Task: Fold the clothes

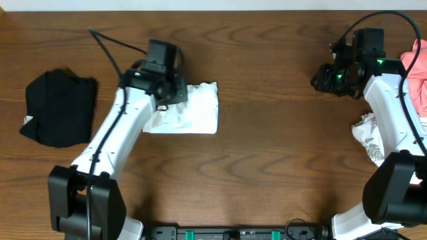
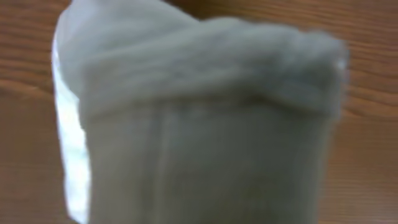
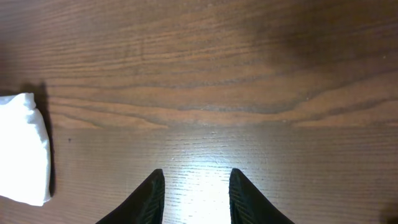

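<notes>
A white T-shirt, folded into a small rumpled rectangle, lies on the table left of centre. My left gripper sits over its upper left corner. In the left wrist view the blurred white T-shirt fills the frame and hides the fingers; the gripper is shut with the cloth bunched right at it. My right gripper hovers at the far right of the table, open, with only bare wood between its fingers. The white T-shirt shows at the left edge of the right wrist view.
A black garment lies in a heap at the left of the table. At the right edge a pink garment and a white leaf-patterned one lie partly under the right arm.
</notes>
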You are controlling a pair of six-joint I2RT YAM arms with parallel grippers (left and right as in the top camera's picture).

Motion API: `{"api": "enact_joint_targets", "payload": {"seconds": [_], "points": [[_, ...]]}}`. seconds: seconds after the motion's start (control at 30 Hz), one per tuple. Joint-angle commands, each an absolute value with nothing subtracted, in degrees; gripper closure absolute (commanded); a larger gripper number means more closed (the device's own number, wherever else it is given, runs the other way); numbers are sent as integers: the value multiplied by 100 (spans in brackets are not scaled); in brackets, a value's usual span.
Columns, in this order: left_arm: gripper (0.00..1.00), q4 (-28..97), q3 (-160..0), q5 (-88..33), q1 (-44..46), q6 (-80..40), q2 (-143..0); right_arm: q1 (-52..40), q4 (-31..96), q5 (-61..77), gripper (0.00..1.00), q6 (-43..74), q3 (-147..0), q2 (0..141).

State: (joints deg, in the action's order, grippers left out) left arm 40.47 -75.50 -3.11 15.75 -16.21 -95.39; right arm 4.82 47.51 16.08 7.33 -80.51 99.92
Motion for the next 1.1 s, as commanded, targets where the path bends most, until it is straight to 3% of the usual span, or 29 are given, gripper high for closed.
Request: {"api": "enact_joint_targets", "payload": {"seconds": [0.0, 0.9, 0.97, 1.07], "points": [[94, 3972, -7620, -207, 1813, -1688, -9749, 563, 4779, 1632, 67, 674, -8073, 9848], [93, 3607, -7620, -209, 2873, -1785, -10571, 543, 4866, 1656, 67, 676, -8073, 9848], [88, 3586, -7620, -270, 2928, -1839, -10634, 530, 4871, 1656, 67, 676, -8073, 9848], [68, 3518, -7620, -611, 3048, -1835, -10663, 506, 4862, 1656, 67, 676, -8073, 9848]]}}
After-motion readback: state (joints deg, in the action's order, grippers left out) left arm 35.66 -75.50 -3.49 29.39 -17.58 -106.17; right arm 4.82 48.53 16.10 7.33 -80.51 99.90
